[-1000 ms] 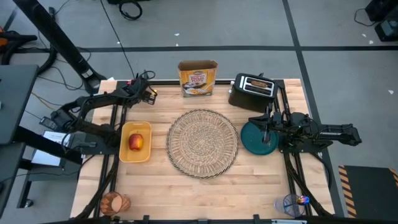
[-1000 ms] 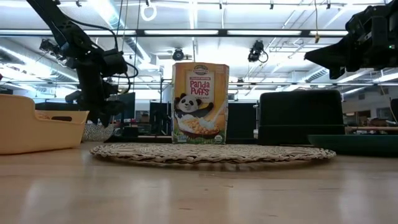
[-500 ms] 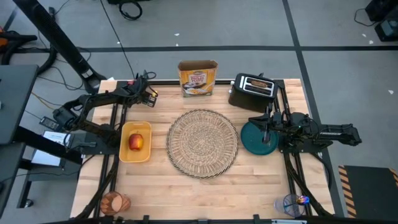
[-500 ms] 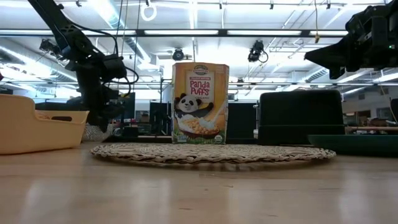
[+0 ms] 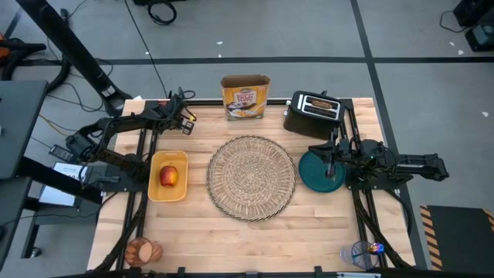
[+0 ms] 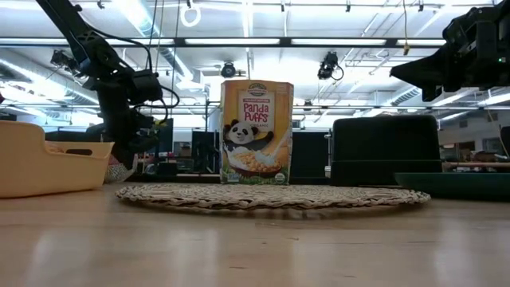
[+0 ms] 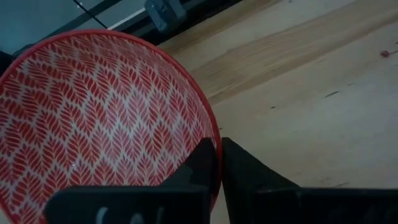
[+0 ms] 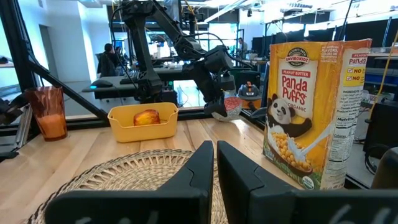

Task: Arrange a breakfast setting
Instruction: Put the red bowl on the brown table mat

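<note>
- The wooden surface (image 5: 247, 232) carries everything, with a dark arm at each side.
- The round woven placemat (image 5: 252, 177) lies at its middle, bare.
- A cereal box (image 5: 245, 96) and a black toaster (image 5: 312, 113) stand along the far edge behind the placemat.
- The teal plate (image 5: 312, 171) sits just right of the placemat, with the right end effector (image 5: 332, 161) over it, its fingers (image 8: 193, 174) nearly closed on nothing I can see.
- A yellow tray (image 5: 168, 192) to the left of the placemat holds the red apple (image 5: 169, 177).
- The patterned pink bowl (image 7: 93, 118) is near the far left corner, the left end effector (image 5: 181, 120) clenched on its rim.
- The orange cup (image 5: 140, 251) stands at the near left corner.
</note>
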Controlling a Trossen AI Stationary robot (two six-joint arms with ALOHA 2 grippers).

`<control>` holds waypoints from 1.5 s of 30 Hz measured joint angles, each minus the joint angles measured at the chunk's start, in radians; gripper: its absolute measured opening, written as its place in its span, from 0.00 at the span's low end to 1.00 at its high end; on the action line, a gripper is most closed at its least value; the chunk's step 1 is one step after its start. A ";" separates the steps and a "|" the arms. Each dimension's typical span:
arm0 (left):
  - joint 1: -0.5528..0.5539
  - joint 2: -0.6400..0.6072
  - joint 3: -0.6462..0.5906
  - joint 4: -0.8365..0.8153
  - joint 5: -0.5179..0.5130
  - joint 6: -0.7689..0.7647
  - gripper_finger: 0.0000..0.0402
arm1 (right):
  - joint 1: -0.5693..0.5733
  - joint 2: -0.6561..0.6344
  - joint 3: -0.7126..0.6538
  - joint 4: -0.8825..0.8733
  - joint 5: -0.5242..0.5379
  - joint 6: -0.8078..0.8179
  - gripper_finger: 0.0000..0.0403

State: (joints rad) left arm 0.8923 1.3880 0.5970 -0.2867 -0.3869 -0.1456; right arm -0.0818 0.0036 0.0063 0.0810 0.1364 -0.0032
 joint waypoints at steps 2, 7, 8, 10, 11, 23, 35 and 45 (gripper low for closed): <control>0.000 0.000 0.000 0.000 0.000 0.006 0.05 | 0.000 0.000 0.000 0.000 0.000 0.000 0.07; -0.013 -0.007 0.000 -0.007 0.010 0.013 0.05 | 0.000 0.000 0.000 0.000 0.000 0.000 0.07; -0.021 -0.013 0.000 -0.010 0.021 0.012 0.05 | 0.000 0.000 0.000 0.000 0.000 0.000 0.07; -0.045 -0.028 0.000 -0.013 0.044 0.010 0.05 | 0.000 0.000 0.000 0.000 0.000 0.000 0.07; -0.060 -0.036 0.000 -0.017 0.058 0.008 0.05 | 0.000 0.000 0.000 0.000 0.000 0.000 0.07; -0.360 -0.095 0.097 -0.167 0.102 0.008 0.05 | 0.000 0.000 0.000 0.000 0.000 0.000 0.07; -0.846 -0.022 0.321 -0.182 0.162 -0.027 0.05 | 0.000 0.000 0.000 0.000 0.000 0.000 0.07; -1.080 0.343 0.617 -0.174 0.127 0.089 0.05 | 0.000 0.000 0.000 0.000 0.000 0.000 0.07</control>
State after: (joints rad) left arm -0.1879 1.7307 1.2136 -0.4606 -0.2598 -0.0561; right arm -0.0816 0.0036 0.0064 0.0811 0.1368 -0.0032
